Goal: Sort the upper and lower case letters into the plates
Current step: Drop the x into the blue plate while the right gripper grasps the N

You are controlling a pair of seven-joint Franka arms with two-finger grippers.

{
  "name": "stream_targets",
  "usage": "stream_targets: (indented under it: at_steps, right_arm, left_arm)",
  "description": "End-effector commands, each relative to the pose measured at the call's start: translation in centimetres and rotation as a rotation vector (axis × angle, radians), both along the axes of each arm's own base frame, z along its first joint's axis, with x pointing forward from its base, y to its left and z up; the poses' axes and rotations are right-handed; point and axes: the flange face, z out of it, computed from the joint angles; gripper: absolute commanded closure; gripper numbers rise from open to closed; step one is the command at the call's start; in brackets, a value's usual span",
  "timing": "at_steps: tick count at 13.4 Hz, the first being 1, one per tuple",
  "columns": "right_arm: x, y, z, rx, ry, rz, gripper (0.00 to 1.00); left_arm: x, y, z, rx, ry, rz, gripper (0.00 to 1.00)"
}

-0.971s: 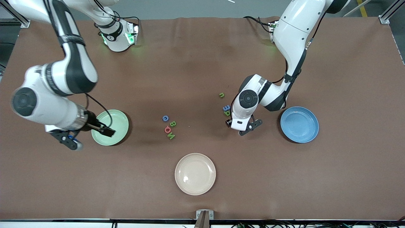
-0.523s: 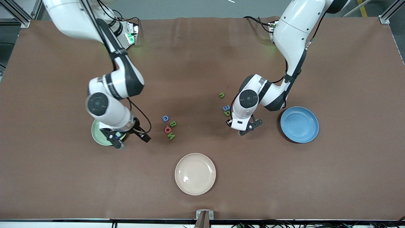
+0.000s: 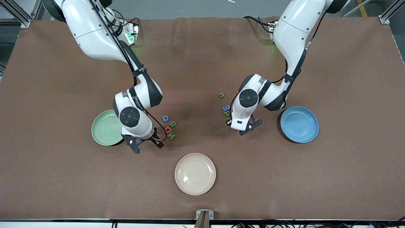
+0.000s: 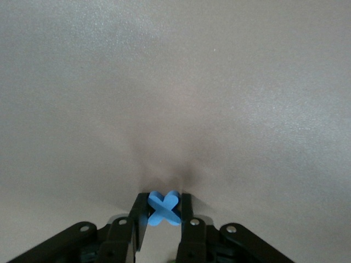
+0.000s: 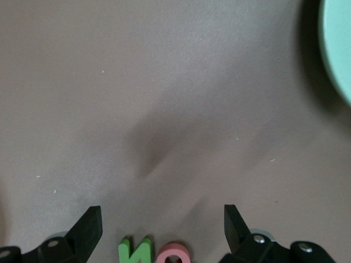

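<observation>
I am working as two arms over a brown table. My left gripper is sitting low at the table near the blue plate, and its fingers are clamping a small blue x between their tips. Just beside it lie a blue letter and a green one, with a green n farther from the camera. My right gripper is hanging spread wide and empty next to the mint plate, with a green M and a red letter lying on the table between its fingers. A blue C and a green B lie close by. A cream plate is sitting nearest the camera.
</observation>
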Motion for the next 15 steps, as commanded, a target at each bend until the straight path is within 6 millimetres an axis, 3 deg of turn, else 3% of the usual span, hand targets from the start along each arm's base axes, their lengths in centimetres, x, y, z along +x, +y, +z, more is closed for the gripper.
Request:
stream_targets:
  at_steps: [1, 3, 5, 7, 9, 11, 13, 15]
  right_arm:
    - [-0.5, 2.1, -1.1, -0.021, 0.003, -0.01, 0.03]
    - [-0.5, 2.3, -1.2, -0.019, 0.001, -0.018, 0.05]
    - [-0.4, 2.4, -1.9, -0.014, -0.005, -0.029, 0.1]
    - [-0.4, 2.7, -2.8, -0.005, -0.018, -0.038, 0.17]
    - [-0.4, 4.2, -3.4, 0.003, -0.031, -0.05, 0.21]
    - [-0.5, 5.4, -3.8, 0.005, -0.036, -0.055, 0.22]
    - [-0.5, 5.4, -3.9, 0.004, -0.034, -0.055, 0.22]
    - [-0.6, 5.7, -3.8, 0.007, -0.035, -0.054, 0.22]
  left_arm:
    - [-0.2, 0.4, 1.1, 0.009, -0.017, 0.015, 0.83]
    - [0.3, 0.7, 3.2, 0.0, -0.036, 0.021, 0.83]
    - [1.4, 2.7, 7.0, 0.016, -0.026, 0.018, 0.83]
    - [1.9, 5.7, 10.5, 0.051, 0.028, -0.072, 0.83]
    - [2.0, 9.5, 13.0, 0.068, 0.076, -0.142, 0.83]
    - [1.9, 13.8, 13.8, 0.063, 0.092, -0.214, 0.83]
    - [1.6, 18.2, 13.3, 0.05, 0.112, -0.284, 0.83]
    - [1.1, 20.7, 12.0, 0.038, 0.118, -0.335, 0.83]
